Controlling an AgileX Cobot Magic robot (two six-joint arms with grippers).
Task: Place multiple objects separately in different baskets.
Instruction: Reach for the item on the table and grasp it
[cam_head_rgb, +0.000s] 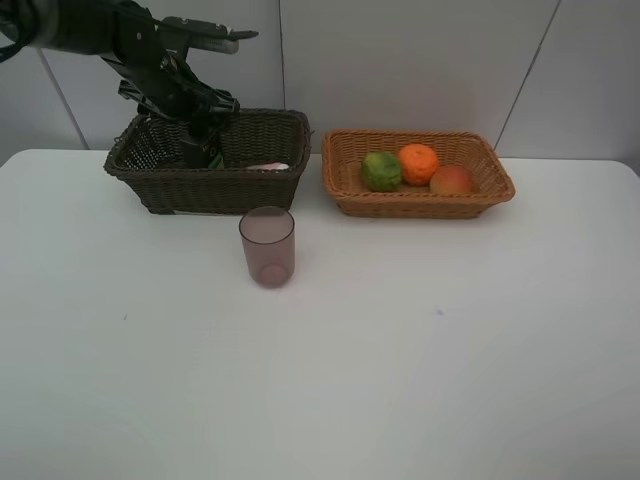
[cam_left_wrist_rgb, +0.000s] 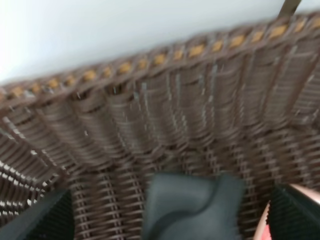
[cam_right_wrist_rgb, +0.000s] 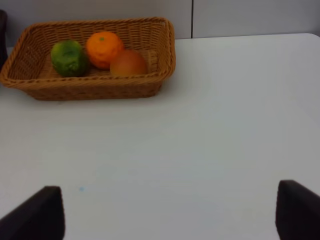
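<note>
Plain white flat table (cam_head_rgb: 420, 380), matte, set against a pale panelled wall. Three items rest directly on it. Deep dark brown rectangular wicker basket (cam_head_rgb: 205, 186) stands at the far left edge. Shallower light orange-tan rectangular wicker basket (cam_head_rgb: 418, 203) stands just beside it to the right, with a narrow gap between them. Translucent pink plastic cup (cam_head_rgb: 267, 247) stands upright in front of the dark basket, near its right end, not touching it.
</note>
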